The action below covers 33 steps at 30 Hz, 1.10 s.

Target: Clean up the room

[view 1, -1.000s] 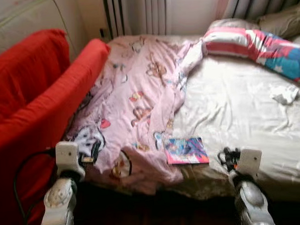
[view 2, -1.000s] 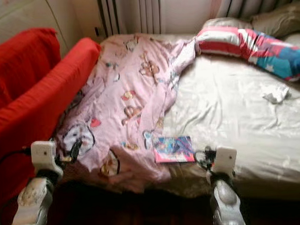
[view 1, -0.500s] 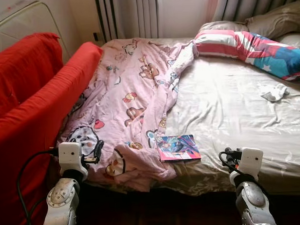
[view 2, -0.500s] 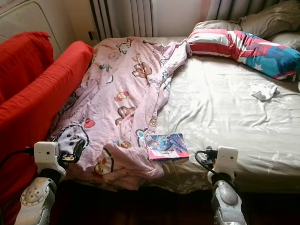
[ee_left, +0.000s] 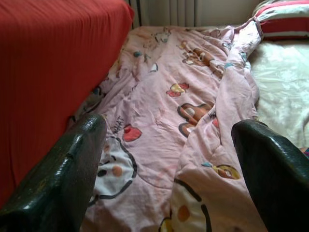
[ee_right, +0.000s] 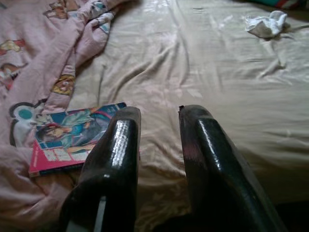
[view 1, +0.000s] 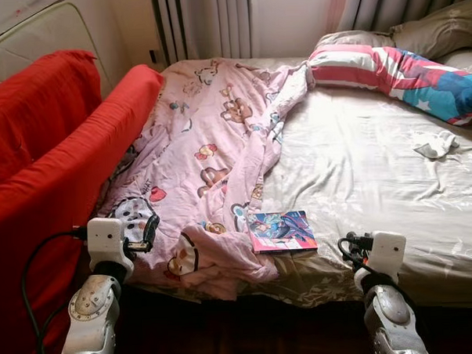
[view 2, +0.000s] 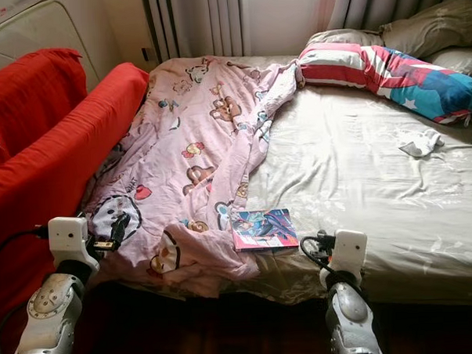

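Observation:
A colourful book (view 1: 282,231) lies flat on the beige bed sheet (view 1: 377,171), near the bed's front edge and touching the rumpled pink cartoon blanket (view 1: 211,147). A crumpled white cloth (view 1: 436,145) sits on the sheet at the far right. My left gripper (view 1: 148,228) hovers open over the blanket's front left corner, with nothing between its fingers (ee_left: 72,159). My right gripper (view 1: 350,242) is at the bed's front edge just right of the book (ee_right: 72,133), its fingers (ee_right: 118,140) close together and empty.
A red-covered sofa (view 1: 48,169) stands tight against the bed's left side. A striped red, white and blue pillow (view 1: 396,68) and a grey pillow (view 1: 433,31) lie at the head of the bed. Curtains hang behind. Dark floor runs along the bed's front edge.
The head camera has shifted a little and the blur has cleared. Both grippers stay at the bed's front edge, and the things on the bed have not moved.

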Available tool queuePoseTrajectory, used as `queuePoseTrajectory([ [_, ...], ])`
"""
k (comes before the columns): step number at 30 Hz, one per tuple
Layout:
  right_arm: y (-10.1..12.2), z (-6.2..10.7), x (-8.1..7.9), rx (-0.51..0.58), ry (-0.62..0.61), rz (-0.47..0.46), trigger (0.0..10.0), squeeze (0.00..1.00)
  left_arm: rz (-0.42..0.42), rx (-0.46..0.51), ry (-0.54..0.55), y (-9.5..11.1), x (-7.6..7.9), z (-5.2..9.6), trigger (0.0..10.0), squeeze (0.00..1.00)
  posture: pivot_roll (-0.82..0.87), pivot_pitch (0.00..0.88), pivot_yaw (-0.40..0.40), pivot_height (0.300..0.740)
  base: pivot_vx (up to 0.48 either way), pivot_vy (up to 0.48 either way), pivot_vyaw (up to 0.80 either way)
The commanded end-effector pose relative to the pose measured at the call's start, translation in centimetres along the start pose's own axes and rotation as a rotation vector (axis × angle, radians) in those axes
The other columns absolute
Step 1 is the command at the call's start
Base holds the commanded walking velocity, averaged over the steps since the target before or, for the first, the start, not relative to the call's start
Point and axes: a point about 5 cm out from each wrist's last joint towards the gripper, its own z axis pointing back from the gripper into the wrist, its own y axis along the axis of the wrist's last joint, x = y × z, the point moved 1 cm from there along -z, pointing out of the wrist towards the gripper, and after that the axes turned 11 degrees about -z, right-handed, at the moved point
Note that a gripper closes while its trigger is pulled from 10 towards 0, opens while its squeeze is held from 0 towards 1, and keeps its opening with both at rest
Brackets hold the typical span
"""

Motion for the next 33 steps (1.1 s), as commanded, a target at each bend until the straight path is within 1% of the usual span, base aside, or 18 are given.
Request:
queuePoseTrajectory([
  [1, 0.6, -0.1, -0.1, 0.018, 0.012, 0.012, 10.0, 0.00, 0.012, -0.003, -0.011, 0.0, 0.4, 0.0, 10.0, 0.00, -0.01, 0.097, 0.029, 0.735, 0.000, 0.000, 0.00],
  [5, 0.7, -0.1, -0.5, 0.018, 0.044, 0.023, 10.0, 0.00, 0.023, -0.003, -0.008, -0.1, 0.7, 0.0, 10.0, 0.00, -0.01, 0.102, 0.013, 0.735, 0.180, 0.000, 0.00],
  [9, 0.6, -0.1, -0.4, 0.012, 0.041, 0.023, 10.0, 0.00, 0.025, -0.008, -0.003, -0.3, 0.7, 0.4, 10.0, 0.00, 0.01, 0.099, 0.006, 0.735, 0.242, 0.000, 0.00],
  [11, 0.5, -0.3, -0.8, 0.000, 0.053, 0.024, 10.0, 0.00, 0.017, -0.003, 0.014, -0.2, 0.1, 0.6, 10.0, 0.00, 0.03, 0.101, -0.001, 0.735, 0.253, 0.000, 0.00],
  [13, 0.4, -0.5, -1.5, -0.007, 0.085, 0.035, 10.0, 0.00, 0.012, -0.001, 0.043, -0.2, -0.6, 0.9, 10.0, 0.00, 0.03, 0.100, -0.012, 0.735, 0.255, 0.000, 0.00],
  [15, 0.5, -0.5, -1.6, -0.007, 0.087, 0.034, 10.0, 0.00, 0.011, -0.002, 0.046, -0.2, -0.6, 1.0, 10.0, 0.00, 0.03, 0.100, -0.012, 0.735, 0.255, 0.000, 0.00],
  [16, 0.4, -0.5, -1.8, -0.009, 0.097, 0.029, 10.0, 0.00, 0.012, -0.002, 0.050, -0.3, -0.7, 1.2, 10.0, 0.00, 0.04, 0.068, -0.024, 0.735, 0.255, 0.000, 0.00],
  [18, 0.2, -0.5, -2.2, -0.022, 0.129, 0.044, 10.0, 0.00, 0.012, 0.003, 0.042, -0.3, -0.4, 1.5, 10.0, 0.00, 0.06, 0.047, -0.032, 0.735, 0.259, 0.000, 0.00],
  [21, 0.3, -0.7, -2.3, -0.029, 0.141, 0.054, 10.0, 0.00, 0.011, 0.006, 0.035, -0.2, -0.1, 1.6, 10.0, 0.00, 0.08, 0.032, -0.036, 0.735, 0.259, 0.000, 0.00],
  [23, 0.6, -1.0, -2.4, -0.027, 0.143, 0.056, 10.0, 0.00, 0.012, 0.010, 0.032, -0.1, 0.0, 1.6, 10.0, 0.00, 0.07, 0.028, -0.035, 0.735, 0.259, 0.000, 0.00],
  [24, 1.1, -1.3, -2.4, -0.014, 0.141, 0.059, 10.0, 0.00, 0.016, 0.010, 0.031, -0.1, 0.2, 1.5, 10.0, 0.00, 0.06, 0.027, -0.024, 0.735, 0.255, 0.000, 0.00],
  [28, 1.9, -1.5, -2.0, 0.010, 0.126, 0.044, 10.0, 0.00, 0.026, 0.012, 0.018, 0.1, 0.7, 1.2, 10.0, 0.00, 0.03, 0.049, -0.021, 0.735, 0.259, 0.000, 0.00],
  [29, 2.2, -1.5, -1.5, 0.022, 0.107, 0.019, 10.0, 0.00, 0.036, 0.013, 0.011, 0.1, 1.2, 1.0, 10.0, 0.00, 0.02, 0.059, -0.024, 0.735, 0.259, 0.000, 0.00],
  [31, 2.4, -1.2, -0.8, 0.032, 0.087, 0.013, 10.0, 0.00, 0.052, 0.009, -0.004, 0.0, 1.9, 0.9, 10.0, 0.00, 0.00, 0.068, -0.026, 0.735, 0.259, 0.000, 0.00],
  [32, 2.5, -0.9, -0.2, 0.039, 0.079, 0.014, 10.0, 0.00, 0.061, 0.009, -0.021, 0.1, 2.5, 0.8, 10.0, 0.00, -0.01, 0.080, -0.023, 0.735, 0.259, 0.000, 0.00],
  [33, 2.6, -0.8, -0.1, 0.041, 0.079, 0.018, 10.0, 0.00, 0.066, 0.009, -0.025, 0.1, 2.7, 0.8, 10.0, 0.00, -0.01, 0.085, -0.023, 0.735, 0.259, 0.000, 0.00],
])
